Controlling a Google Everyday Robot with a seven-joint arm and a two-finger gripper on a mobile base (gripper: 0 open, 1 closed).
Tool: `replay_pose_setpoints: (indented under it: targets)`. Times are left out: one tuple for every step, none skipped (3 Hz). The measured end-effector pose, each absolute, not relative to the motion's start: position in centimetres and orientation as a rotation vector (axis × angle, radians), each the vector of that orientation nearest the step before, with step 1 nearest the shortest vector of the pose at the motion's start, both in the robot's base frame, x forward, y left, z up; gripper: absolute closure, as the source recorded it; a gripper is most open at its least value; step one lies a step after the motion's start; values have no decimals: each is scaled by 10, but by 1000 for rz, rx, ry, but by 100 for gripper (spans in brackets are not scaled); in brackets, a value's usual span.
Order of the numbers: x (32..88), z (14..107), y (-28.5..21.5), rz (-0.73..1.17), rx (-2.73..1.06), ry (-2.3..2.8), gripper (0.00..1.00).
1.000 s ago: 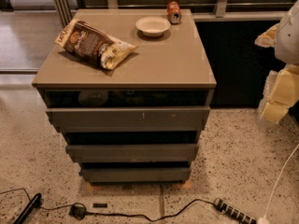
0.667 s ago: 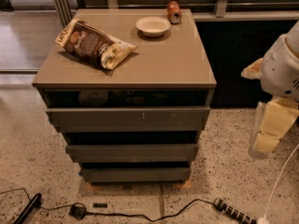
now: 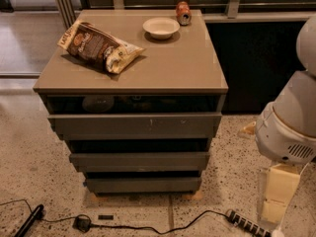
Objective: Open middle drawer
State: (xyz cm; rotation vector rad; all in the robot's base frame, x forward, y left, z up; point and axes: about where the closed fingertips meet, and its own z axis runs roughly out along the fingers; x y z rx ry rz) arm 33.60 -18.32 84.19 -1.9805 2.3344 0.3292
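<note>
Camera view shows the middle drawer closed, its long front running level across the cabinet. What seems to be the hand hangs low beside the floor, well apart toward the view's right. It is fully open and holds nothing.

The pincer has dropped lower, right of the cabinet.

My claw, matt cream plastic, hangs at four o'clock. The middle drawer is smooth matt grey, the desk faintly glossy, the bag shiny foil, and the floor speckled polished stone.
</note>
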Motion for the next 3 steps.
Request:
replay_pose_setpoints:
  targets:
    - [328,828,-183,367,-1999,2340,0]
    - [332,825,-183,393,-1990,2321,0]
    - [332,788,-159,505,-2056,2284,0]
